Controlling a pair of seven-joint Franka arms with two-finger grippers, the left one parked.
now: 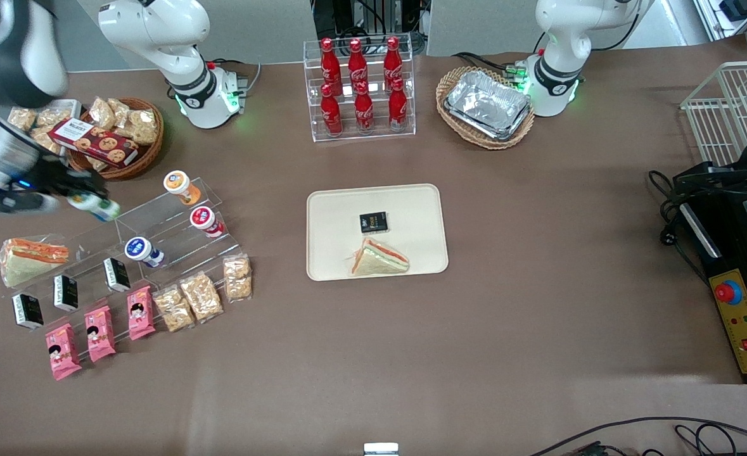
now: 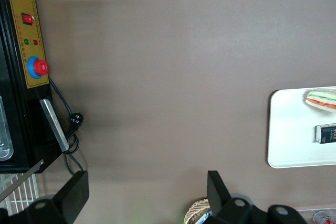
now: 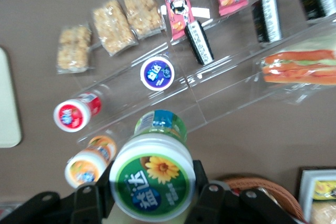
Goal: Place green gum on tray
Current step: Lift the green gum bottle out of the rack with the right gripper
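My right gripper hangs above the clear display steps at the working arm's end of the table, shut on the green gum, a small white bottle with a green lid. In the right wrist view the green gum sits between the two black fingers, its sunflower lid facing the camera, lifted off the steps. The cream tray lies at the table's middle, holding a black packet and a sandwich. The tray's edge also shows in the right wrist view.
On the clear steps stand orange-lidded, red-lidded and blue-lidded bottles, with black packets, pink packets and cracker bags nearer the camera. A wrapped sandwich and a wicker snack basket lie close by. A cola rack and foil-tray basket stand farther away.
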